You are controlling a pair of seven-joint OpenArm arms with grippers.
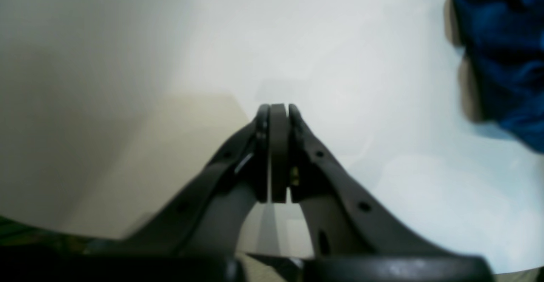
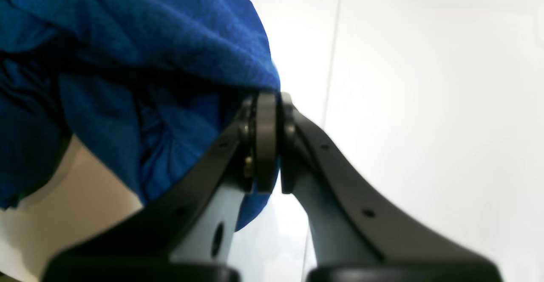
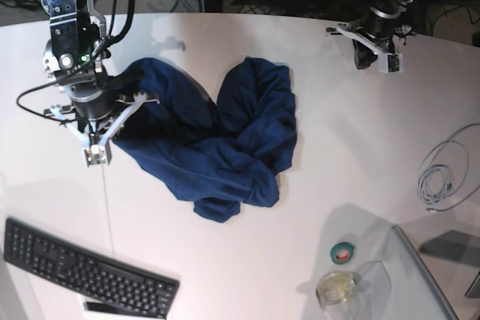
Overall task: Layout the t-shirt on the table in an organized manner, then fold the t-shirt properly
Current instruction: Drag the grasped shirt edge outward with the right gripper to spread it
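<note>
Pinching t-shirt [image 2: 140, 61] edge, right pincer [image 2: 267, 99] | left pincer [image 1: 278, 112] clenched, empty | shirt crumpled, sleeves hidden

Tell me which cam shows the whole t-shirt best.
Base view: the t-shirt lies crumpled on the table, full outline visible. Right wrist shows only a fold at the shut right claw. Left wrist catches just a blue edge in its corner.

The t-shirt [image 3: 217, 148] is plain dark navy blue with no print, reading brighter blue in the wrist views. The bench [image 3: 300, 207] is smooth white with a thin dark seam line. The keyboard [image 3: 82, 267] is black. A roll of tape [image 3: 343, 252] is green with a red centre. The coiled cable [image 3: 442, 177] is pale grey. Both arms' fingers [image 1: 297, 146] are dark grey-black.
</note>
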